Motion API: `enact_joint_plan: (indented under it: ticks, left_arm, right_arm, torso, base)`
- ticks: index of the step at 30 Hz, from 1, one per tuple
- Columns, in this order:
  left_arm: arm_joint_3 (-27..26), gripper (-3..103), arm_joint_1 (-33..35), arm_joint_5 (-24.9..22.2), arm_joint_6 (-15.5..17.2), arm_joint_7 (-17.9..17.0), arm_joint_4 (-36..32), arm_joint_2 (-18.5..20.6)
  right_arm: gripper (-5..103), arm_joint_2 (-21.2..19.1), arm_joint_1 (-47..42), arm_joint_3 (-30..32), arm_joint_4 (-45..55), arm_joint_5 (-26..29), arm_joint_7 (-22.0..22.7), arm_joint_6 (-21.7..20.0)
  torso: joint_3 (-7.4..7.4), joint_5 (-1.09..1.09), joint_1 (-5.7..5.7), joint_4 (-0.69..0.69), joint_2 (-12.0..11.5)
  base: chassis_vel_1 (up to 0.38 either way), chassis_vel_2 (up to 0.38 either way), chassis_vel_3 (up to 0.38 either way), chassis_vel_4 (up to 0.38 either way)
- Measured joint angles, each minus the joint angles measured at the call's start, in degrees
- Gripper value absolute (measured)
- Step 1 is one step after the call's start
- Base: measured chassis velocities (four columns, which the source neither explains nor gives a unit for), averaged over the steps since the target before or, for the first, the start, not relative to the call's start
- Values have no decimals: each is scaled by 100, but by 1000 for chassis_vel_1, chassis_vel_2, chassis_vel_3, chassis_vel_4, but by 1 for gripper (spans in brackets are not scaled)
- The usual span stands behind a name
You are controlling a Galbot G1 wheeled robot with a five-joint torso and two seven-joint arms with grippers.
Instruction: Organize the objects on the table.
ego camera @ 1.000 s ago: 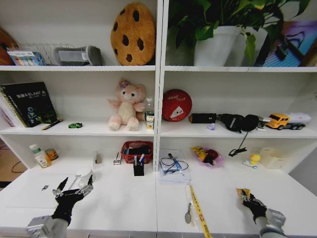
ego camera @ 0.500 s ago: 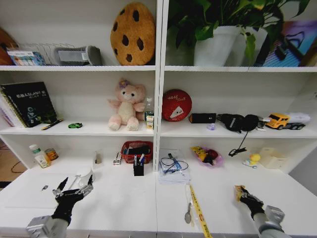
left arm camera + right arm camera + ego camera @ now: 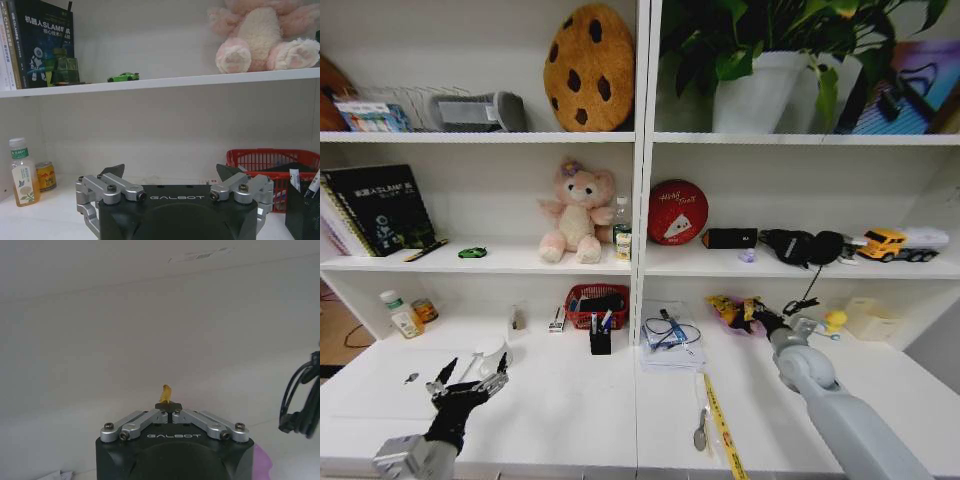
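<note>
The right hand (image 3: 757,313) was reached far forward to the back of the table (image 3: 570,410), its fingers pinched together on a small yellow scrap (image 3: 166,391), possibly a wrapper, though too little of it showed to say. It hung just beside a pink bag of trinkets (image 3: 740,313) under the lower shelf (image 3: 790,271), with a black cable (image 3: 299,400) dangling close on one side and the white back wall right ahead, so little room remained in front. The left hand (image 3: 472,385) hovered high over the near left part of the table, fingers spread wide and holding nothing, a few things on the white surface near it. Farther out, a green toy car (image 3: 123,77) sat near the shelf's front edge, and a green-capped bottle (image 3: 22,172) stood beside a small can (image 3: 45,175) at the table's far left corner.
</note>
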Motion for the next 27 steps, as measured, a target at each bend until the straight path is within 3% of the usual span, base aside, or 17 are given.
enact_joint_plan:
  ticks: [4, 14, 16, 18, 20, 24, 27]
  left_arm:
    - [0, 100, 0, 0, 0, 0, 0, 0]
    - [0, 100, 0, 0, 0, -1, 0, 0]
    - [0, 100, 0, 0, 0, -1, 0, 0]
    - [0, 100, 0, 0, 0, 0, 0, 0]
    - [0, 100, 0, 0, 0, -1, 0, 0]
    - [0, 100, 0, 0, 0, -1, 0, 0]
    - [0, 100, 0, 0, 0, 0, 0, 1]
  right_arm:
    - [0, 112, 311, -216, -568, -466, -184, 225]
    - [0, 194, 423, -245, -862, -529, -227, 339]
    - [16, 188, 320, -142, -837, -531, -254, 339]
    - [16, 184, 284, -105, -817, -531, -262, 340]
    - [32, 124, -218, 192, -350, -504, -269, 340]
    - [43, 66, -840, 431, 208, -682, -286, 469]
    - [54, 103, -1821, 741, 1062, -989, -238, 624]
  torso:
    - [0, 0, 0, -1, 0]
    - [0, 0, 0, 1, 0]
    - [0, 0, 0, 0, 0]
    - [0, 1, 0, 0, 0]
    - [0, 1, -1, 1, 1]
    - [-1, -1, 0, 2, 1]
    - [-1, 0, -1, -2, 1]
  base:
    - [0, 0, 0, 0]
    - [0, 0, 0, 0]
    - [0, 0, 0, 0]
    - [0, 0, 0, 0]
    - [0, 0, 0, 0]
    - [0, 0, 0, 0]
    - [0, 0, 0, 0]
